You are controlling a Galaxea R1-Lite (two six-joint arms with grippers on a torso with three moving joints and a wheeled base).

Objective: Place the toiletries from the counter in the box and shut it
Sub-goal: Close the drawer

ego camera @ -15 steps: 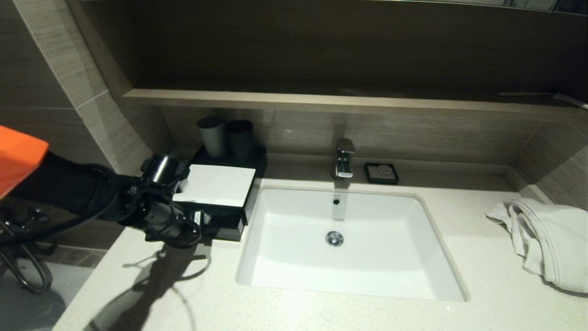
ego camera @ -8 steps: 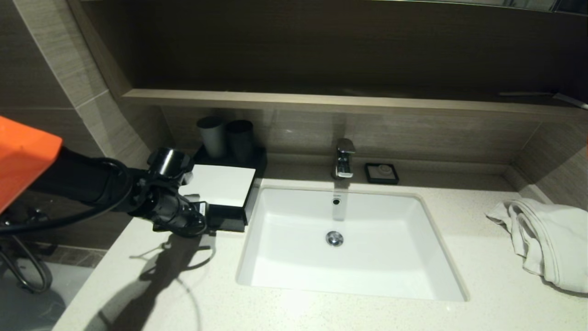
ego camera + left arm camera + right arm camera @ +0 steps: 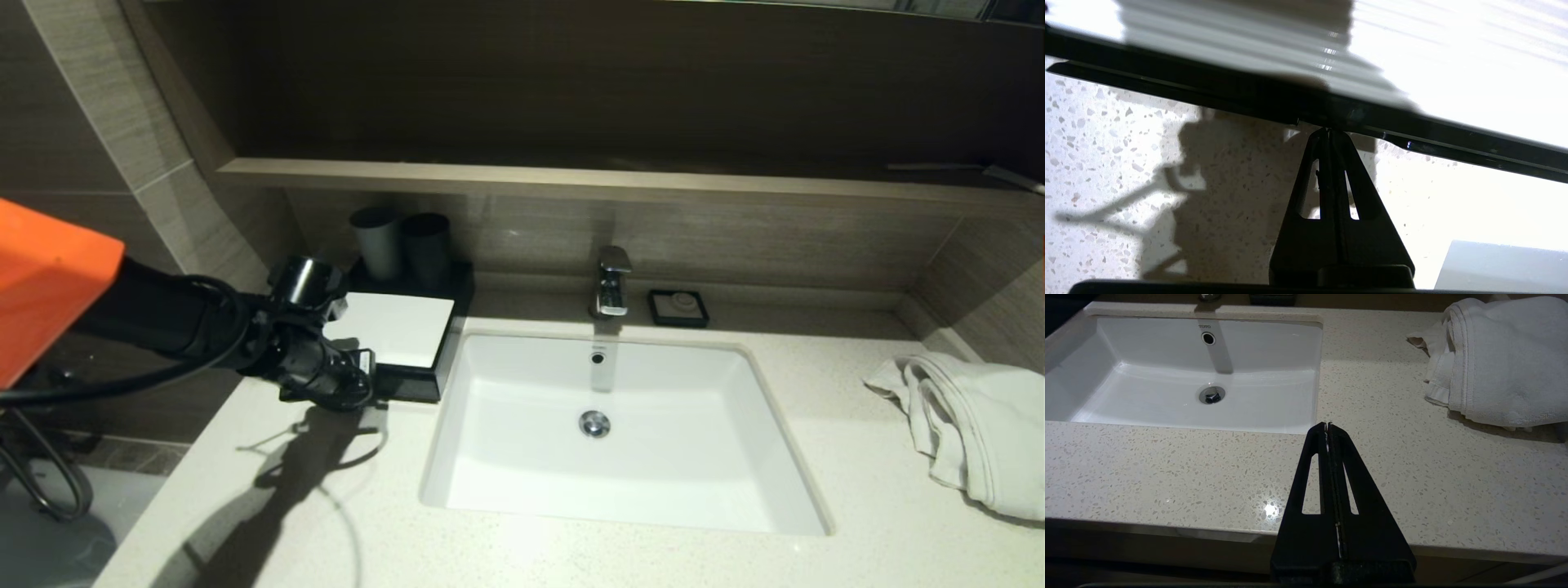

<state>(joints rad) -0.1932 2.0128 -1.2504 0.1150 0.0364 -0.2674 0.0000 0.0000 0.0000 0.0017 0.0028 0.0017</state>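
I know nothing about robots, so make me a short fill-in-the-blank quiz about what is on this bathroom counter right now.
1. The left end effector has its tip against the black front of the ____.
2. Its fingers are ____.
3. The white towel lies on the counter to the robot's ____ of the sink.
4. Behind the box stand ____ dark cups.

Missing words: box; shut; right; two

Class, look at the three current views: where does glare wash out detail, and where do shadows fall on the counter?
Left wrist view: the box top is blown out to white, and the left claw, shut at the drawer front, throws a dark shadow on the counter. Head view: the arm's shadow stretches across the counter towards the near edge. Right wrist view: one small bright glint beside the shut right claw.
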